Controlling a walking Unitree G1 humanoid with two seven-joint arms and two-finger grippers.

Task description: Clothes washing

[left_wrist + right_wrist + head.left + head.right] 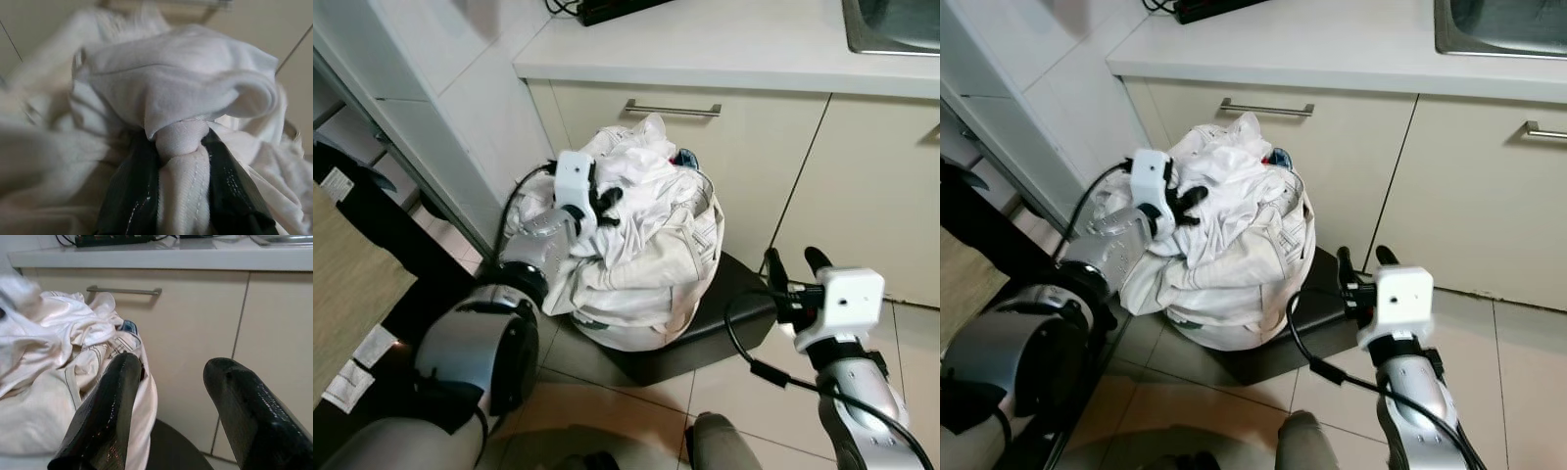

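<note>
Gripping a white garment point(186, 98) atop the laundry bag point(646, 284) w/ our left gripper point(604, 206); right gripper point(793, 262) hangs open nr the cabinet point(862, 186).

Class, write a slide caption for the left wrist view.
Left gripper pinching a fold of white cotton cloth.

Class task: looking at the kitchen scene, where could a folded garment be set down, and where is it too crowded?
Free: the white countertop between the black device and the sink, and the floor tiles beside the right gripper. Crowded: the dark stool, loaded with the laundry pile, where the left gripper pinches white cloth.
</note>
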